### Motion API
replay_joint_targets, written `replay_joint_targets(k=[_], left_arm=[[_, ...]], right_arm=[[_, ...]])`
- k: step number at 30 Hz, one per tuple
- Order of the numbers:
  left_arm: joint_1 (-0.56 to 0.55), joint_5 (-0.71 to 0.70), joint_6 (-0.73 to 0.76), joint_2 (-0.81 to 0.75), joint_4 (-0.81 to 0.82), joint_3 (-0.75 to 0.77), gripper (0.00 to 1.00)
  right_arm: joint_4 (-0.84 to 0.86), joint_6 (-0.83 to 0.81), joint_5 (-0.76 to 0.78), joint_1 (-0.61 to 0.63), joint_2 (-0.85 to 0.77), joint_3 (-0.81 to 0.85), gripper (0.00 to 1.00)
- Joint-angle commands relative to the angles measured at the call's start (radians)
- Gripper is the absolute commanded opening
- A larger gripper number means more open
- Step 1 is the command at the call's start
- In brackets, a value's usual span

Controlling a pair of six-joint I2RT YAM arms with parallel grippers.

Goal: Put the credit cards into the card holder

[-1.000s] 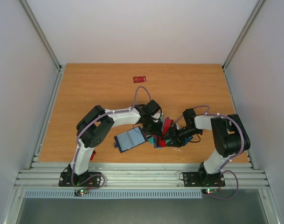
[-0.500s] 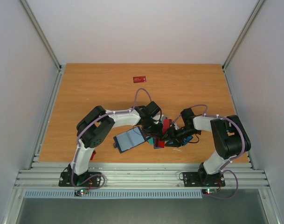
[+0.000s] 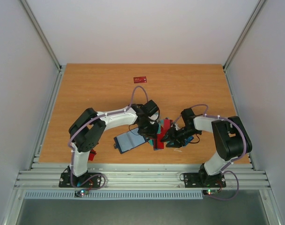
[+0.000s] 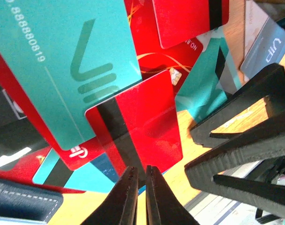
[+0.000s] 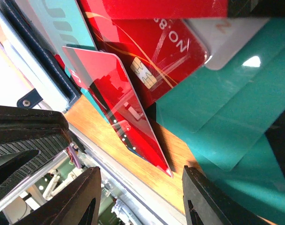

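The card holder (image 3: 129, 140) lies open on the table, grey-blue inside up; its navy edge shows in the left wrist view (image 4: 20, 202) and the right wrist view (image 5: 45, 71). A pile of credit cards (image 3: 162, 131), red, teal and grey, lies just to its right. My left gripper (image 3: 150, 132) (image 4: 141, 174) is shut just above the edge of a red card with a black stripe (image 4: 142, 122). That card stands tilted above the pile (image 5: 116, 101). My right gripper (image 3: 170, 137) (image 5: 142, 197) is open, and the red card's lower corner lies between its fingers without touching them.
A lone red card (image 3: 140, 79) lies far back on the table. Another small red piece (image 3: 92, 154) shows beside the left arm's lower link. The metal rail (image 3: 142, 176) runs along the near edge, close to the pile.
My left arm's elbow has swung to the left while its gripper stays at the pile. My right gripper has not moved.
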Motion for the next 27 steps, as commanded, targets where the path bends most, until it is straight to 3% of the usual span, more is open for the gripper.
replay_joint_targets(k=[1,27], left_arm=[[-0.006,-0.026,0.044,-0.018,-0.066,0.009,0.09],[-0.007,-0.050,0.112,0.135,-0.083,0.020,0.03]], right_arm=[[0.003,-0.006,0.111,0.005,0.020,0.004,0.49],[0.088,-0.007,0.022,0.005,0.053,0.030,0.50]])
